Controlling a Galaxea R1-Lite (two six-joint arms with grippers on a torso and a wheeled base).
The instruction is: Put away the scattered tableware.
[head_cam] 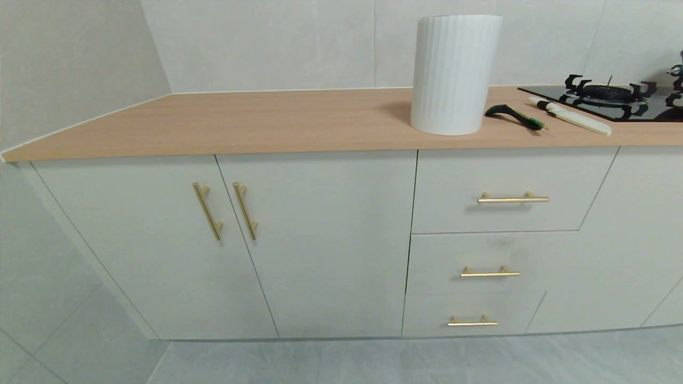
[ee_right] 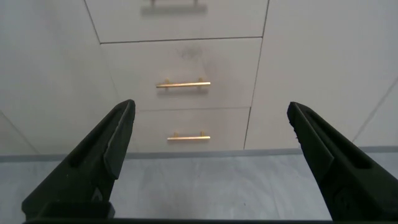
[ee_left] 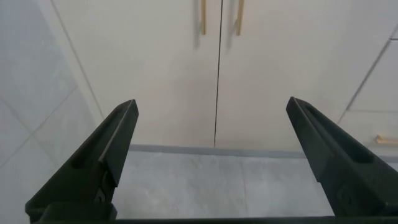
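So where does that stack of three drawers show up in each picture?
Head view: drawers right of centre, under the countertop.
Left wrist view: a sliver of drawers at the picture's edge, beside the double doors.
Right wrist view: dead ahead, framed by the open right claw.
Shared landmark: the grey floor beneath it all.

You see one cabinet run [head_cam: 331, 240] from three cameras.
Head looks down over the counter [head_cam: 240, 120]; low wrists face forward, left sharing the doors [ee_left: 155, 74], right the drawers [ee_right: 183, 65].
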